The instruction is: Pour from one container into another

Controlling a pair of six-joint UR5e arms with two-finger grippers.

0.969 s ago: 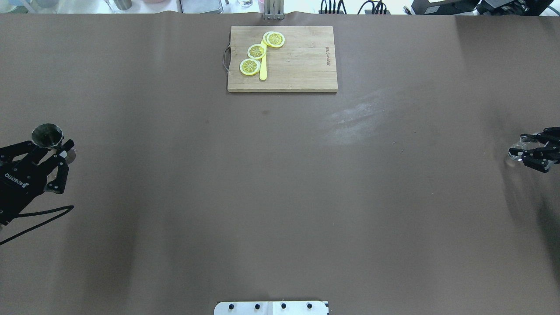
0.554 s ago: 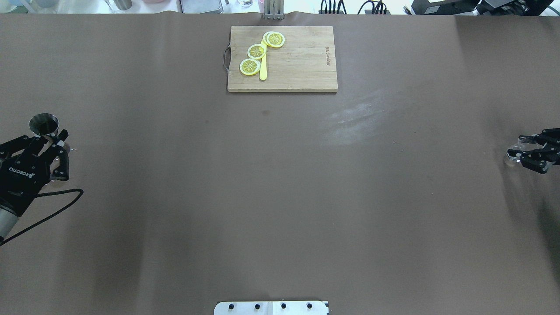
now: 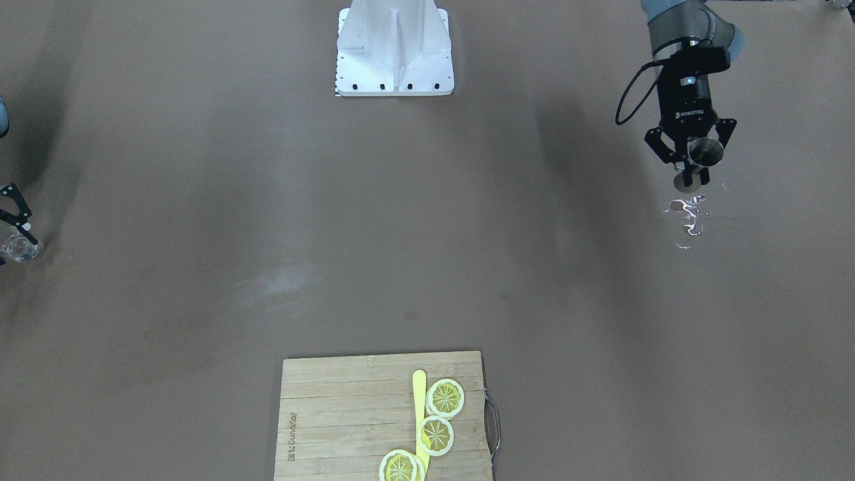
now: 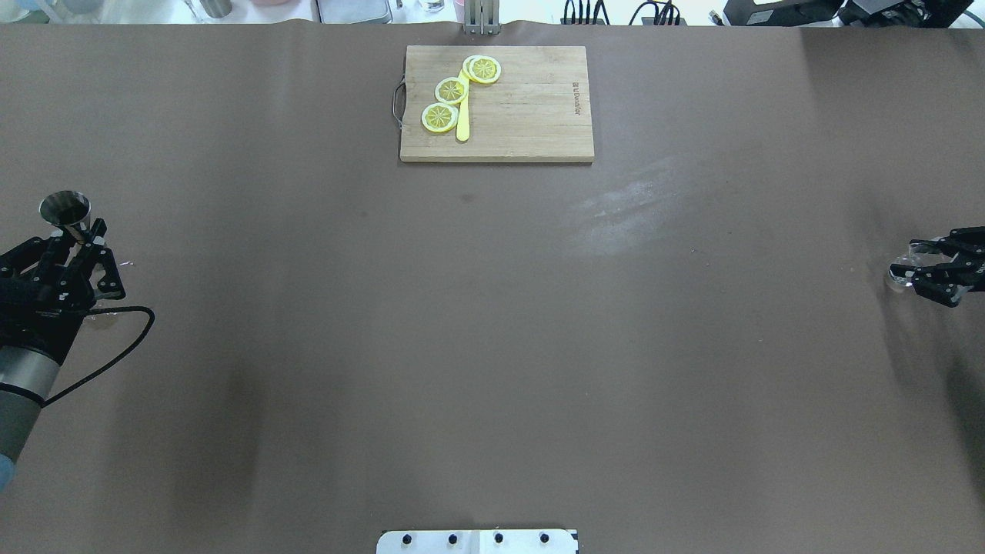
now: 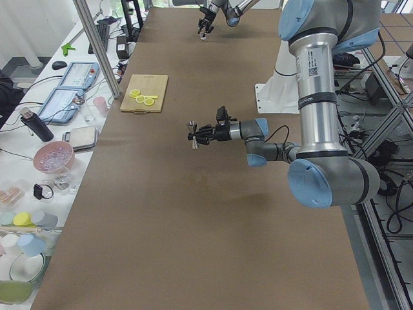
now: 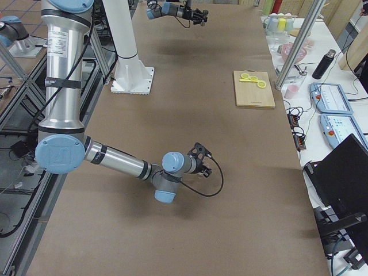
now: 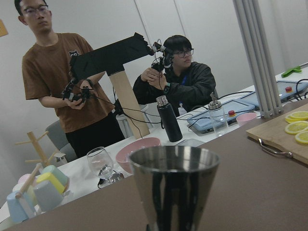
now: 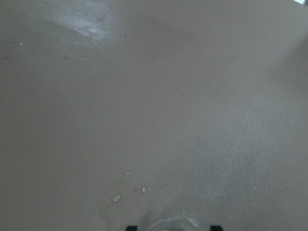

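Brown surface, front view: left hand clamped on jigger, held up, splashes beneath, which overhead barely shows. Carry it level and slow. Overhead: glass sits far across, between right hand fingers; grip unclear. Left wrist: jigger upright. Right wrist: just glass rim, droplets beside.

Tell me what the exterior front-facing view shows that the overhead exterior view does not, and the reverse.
Only front-facing: shiny wet splashes on the table beside the left gripper, and the upright part of the robot's white pedestal. Only overhead: cables and a steel cup beyond the table's far edge. Both: the jigger held in the left jaws, the glass at the right gripper, and the cutting board with lemon slices.
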